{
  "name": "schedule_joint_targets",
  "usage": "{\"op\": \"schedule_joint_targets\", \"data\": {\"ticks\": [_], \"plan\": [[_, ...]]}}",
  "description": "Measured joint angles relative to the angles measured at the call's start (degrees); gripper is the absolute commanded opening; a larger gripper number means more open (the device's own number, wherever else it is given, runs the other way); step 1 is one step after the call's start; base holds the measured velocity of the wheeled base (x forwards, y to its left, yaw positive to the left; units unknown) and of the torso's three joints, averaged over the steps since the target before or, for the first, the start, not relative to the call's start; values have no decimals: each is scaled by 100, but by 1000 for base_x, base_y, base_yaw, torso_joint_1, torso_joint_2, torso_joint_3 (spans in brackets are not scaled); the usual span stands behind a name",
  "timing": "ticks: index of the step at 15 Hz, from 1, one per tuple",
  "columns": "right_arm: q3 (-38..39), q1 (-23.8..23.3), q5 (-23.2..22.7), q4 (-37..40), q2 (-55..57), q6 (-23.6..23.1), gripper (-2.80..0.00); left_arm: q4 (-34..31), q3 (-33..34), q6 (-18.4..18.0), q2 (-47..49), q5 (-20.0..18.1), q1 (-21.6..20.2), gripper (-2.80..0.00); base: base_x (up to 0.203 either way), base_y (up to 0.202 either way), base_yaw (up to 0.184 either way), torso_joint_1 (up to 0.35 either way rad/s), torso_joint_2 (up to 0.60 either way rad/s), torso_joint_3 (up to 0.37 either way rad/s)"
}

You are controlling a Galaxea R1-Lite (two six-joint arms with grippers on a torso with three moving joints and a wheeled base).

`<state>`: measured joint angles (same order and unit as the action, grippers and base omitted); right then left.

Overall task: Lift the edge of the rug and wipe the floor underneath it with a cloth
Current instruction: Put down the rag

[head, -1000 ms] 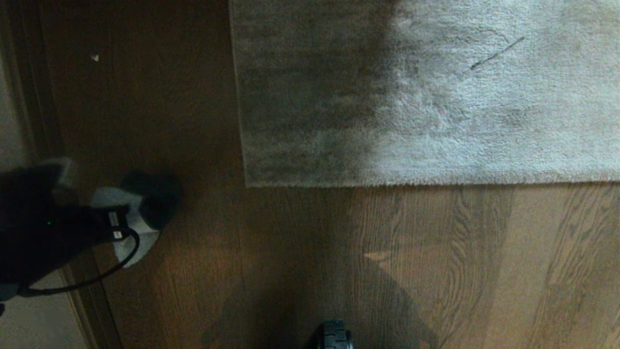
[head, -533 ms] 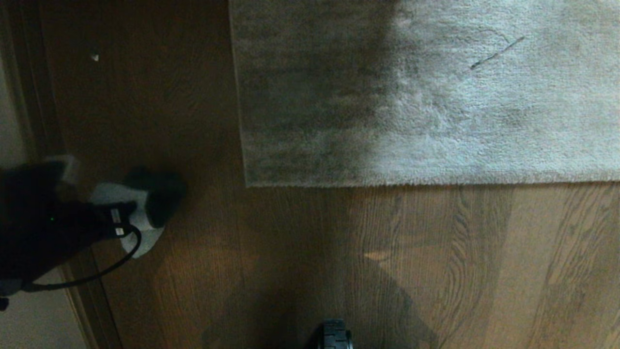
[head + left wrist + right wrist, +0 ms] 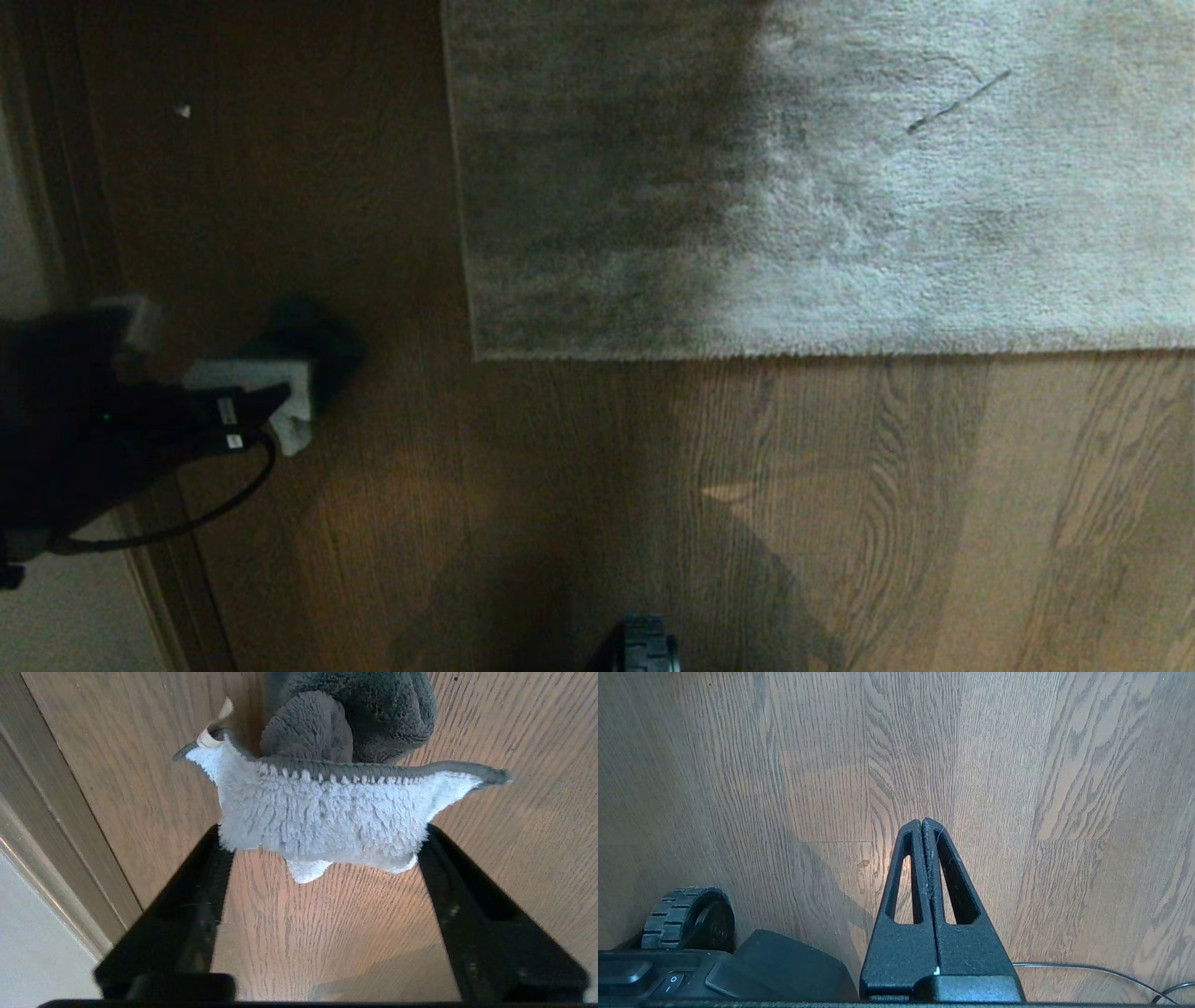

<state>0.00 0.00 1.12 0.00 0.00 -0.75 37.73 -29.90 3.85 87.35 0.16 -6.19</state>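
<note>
The cloth (image 3: pixel 322 816), whitish plush with a dark grey reverse side bunched behind it, lies on the floor (image 3: pixel 560 485) of dark brown boards. In the head view the cloth (image 3: pixel 285 397) is far left, well apart from the rug edge (image 3: pixel 747 353) and its corner (image 3: pixel 478 353). My left gripper (image 3: pixel 322 833) is open, its fingers (image 3: pixel 205 868) spread wide with the cloth's near side between the tips. The rug lies flat. My right gripper (image 3: pixel 922 822) is shut and empty, high over bare boards, and out of the head view.
A dark door frame (image 3: pixel 56 187) and pale flooring (image 3: pixel 65 616) border the left side. My base wheel (image 3: pixel 647 644) sits at the near edge, also visible as the wheel (image 3: pixel 686 914). A thin cable (image 3: pixel 1087 968) lies on the boards.
My left gripper's jaws have gone from shut on the cloth to wide open. The cloth has settled into a smaller bunch on the floor, slightly farther from me.
</note>
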Motion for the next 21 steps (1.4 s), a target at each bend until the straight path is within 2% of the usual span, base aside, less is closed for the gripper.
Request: {"op": "schedule_joint_targets", "data": {"ticks": [7, 21], "plan": [[0, 0, 2, 0, 0, 0, -280, -21, 80, -12, -127, 9, 16, 0, 0, 0, 0, 0, 0, 0], [0, 0, 2, 0, 0, -1, -280, -118, 1155, 6, -1110, 22, 16, 0, 0, 0, 0, 0, 0, 0]]}}
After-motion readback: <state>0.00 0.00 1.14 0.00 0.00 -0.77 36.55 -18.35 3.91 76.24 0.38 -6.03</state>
